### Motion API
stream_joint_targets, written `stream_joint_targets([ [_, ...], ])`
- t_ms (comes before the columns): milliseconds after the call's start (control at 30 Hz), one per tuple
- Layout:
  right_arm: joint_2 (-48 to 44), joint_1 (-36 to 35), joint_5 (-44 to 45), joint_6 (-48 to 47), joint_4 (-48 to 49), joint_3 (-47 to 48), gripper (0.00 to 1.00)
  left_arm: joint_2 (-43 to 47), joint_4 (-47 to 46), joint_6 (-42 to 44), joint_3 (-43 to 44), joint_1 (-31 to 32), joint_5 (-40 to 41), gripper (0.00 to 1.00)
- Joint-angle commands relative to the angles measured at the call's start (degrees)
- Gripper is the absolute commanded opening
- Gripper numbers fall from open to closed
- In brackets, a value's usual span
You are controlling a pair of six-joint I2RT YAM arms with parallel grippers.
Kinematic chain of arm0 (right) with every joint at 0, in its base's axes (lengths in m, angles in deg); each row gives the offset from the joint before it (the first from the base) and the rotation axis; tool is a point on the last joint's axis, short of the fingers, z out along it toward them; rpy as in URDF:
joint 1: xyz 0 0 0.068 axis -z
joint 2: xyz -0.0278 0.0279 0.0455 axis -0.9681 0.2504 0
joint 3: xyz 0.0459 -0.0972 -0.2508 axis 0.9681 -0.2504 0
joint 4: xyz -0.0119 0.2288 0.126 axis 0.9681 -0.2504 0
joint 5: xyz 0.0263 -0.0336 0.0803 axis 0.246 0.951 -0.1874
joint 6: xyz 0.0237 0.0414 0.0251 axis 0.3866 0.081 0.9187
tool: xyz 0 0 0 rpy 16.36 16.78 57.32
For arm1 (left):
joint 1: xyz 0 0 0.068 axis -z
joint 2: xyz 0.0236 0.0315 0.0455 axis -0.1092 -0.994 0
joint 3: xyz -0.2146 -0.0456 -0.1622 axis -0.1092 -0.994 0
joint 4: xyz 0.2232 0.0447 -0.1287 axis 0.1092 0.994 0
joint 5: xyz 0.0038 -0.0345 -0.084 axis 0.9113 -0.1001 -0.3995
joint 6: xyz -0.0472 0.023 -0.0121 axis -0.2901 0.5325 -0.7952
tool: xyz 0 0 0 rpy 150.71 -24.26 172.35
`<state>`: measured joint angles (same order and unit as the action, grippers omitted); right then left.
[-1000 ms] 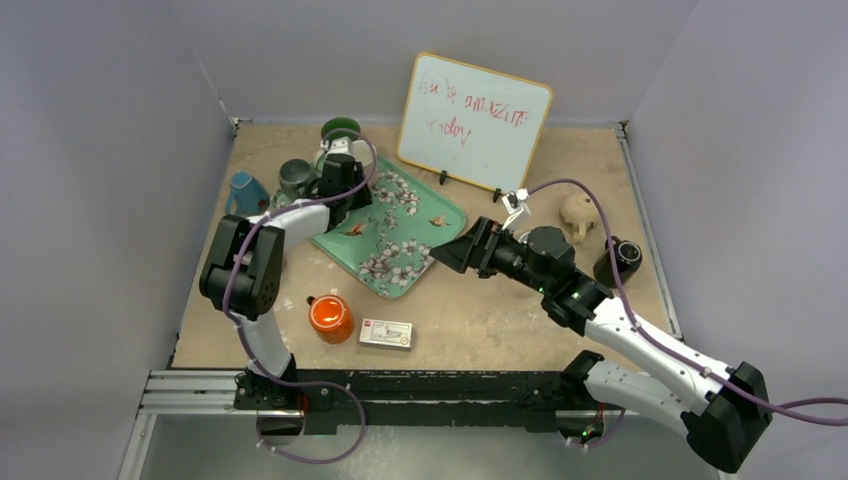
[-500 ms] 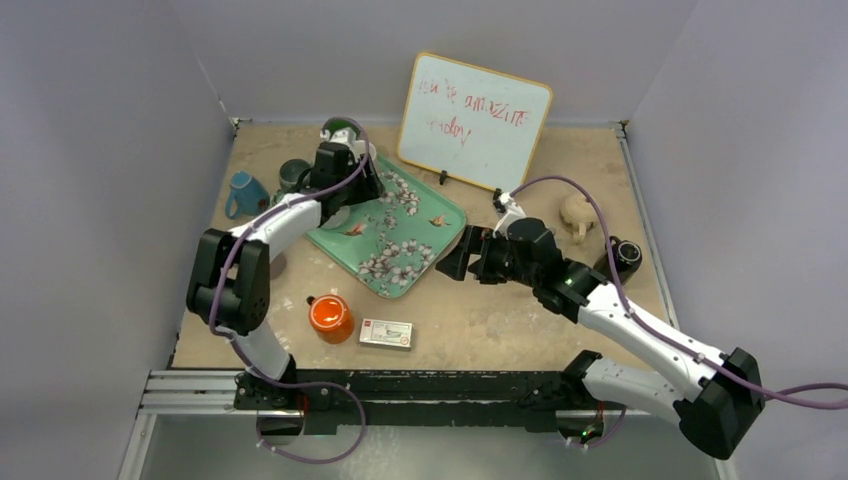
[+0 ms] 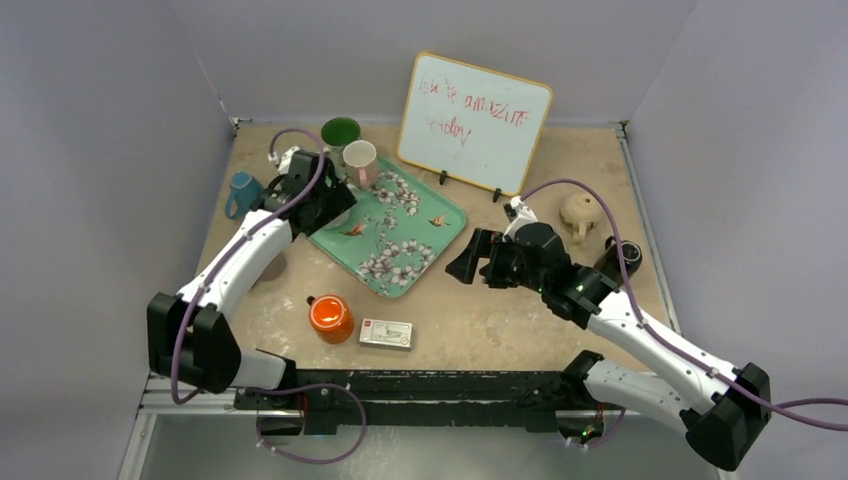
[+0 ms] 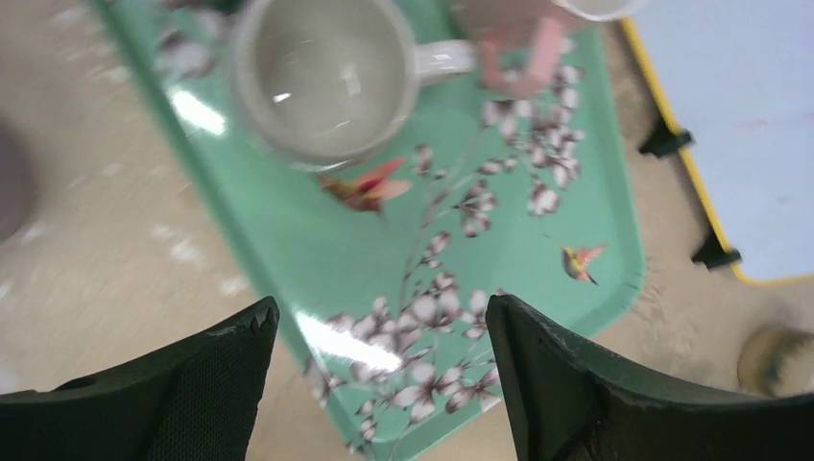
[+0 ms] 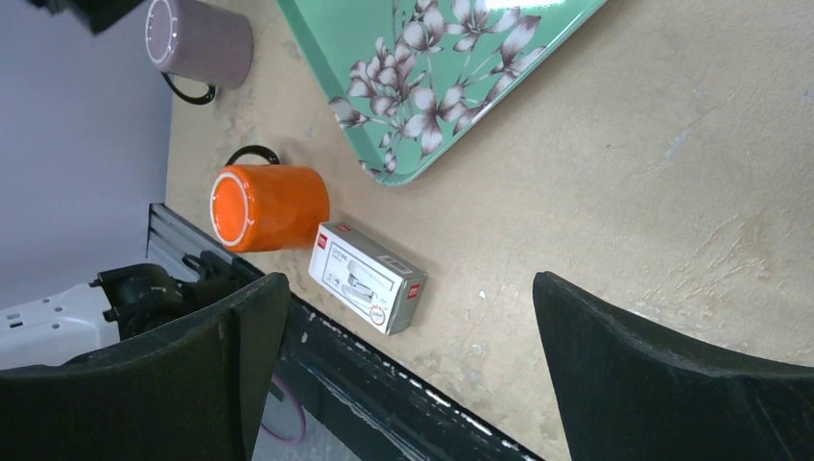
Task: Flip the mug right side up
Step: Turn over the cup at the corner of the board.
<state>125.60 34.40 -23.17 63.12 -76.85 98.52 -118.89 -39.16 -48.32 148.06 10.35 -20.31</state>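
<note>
Left wrist view: the grey mug stands mouth up near the tray edge, blurred. The left gripper is wide and empty, apart from it. The right gripper is wide too, over open table. From above, the arm hides the mug.

You see the whole table from high behind the arm bases; each wrist view looks down from close, and all three share the green tray.
</note>
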Motion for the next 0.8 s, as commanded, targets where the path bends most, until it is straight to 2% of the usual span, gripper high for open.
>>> stream_joint_targets([
  [0,-1.65,0.28,0.47,-0.76,0.25,-0.57,0.99,5.96,19.96,-17.39,-0.65,-0.27,13.79,0.76],
  [167,-3.15,0.30,0.23,-1.34,0.15,-1.03,0.99,8.87,33.12,-26.39,-1.64,-0.36,15.30,0.71],
  [333,-4.47,0.28,0.14,-0.84,1.20,-2.35,0.99,12.73,40.58,-33.14,-4.74,-0.36,15.13,0.66],
  [500,-4.64,0.29,-0.46,-0.79,1.18,-2.76,0.99,15.10,47.55,-38.26,-6.92,-0.36,20.32,0.65],
  [567,-4.80,0.24,-0.46,-0.81,1.32,-2.96,0.99,16.05,47.20,-38.86,-8.55,-0.36,19.84,0.64],
  [767,-4.93,0.23,-0.79,-0.38,3.03,-4.03,0.99,17.58,41.15,-39.85,-14.70,-0.36,10.36,0.56],
])
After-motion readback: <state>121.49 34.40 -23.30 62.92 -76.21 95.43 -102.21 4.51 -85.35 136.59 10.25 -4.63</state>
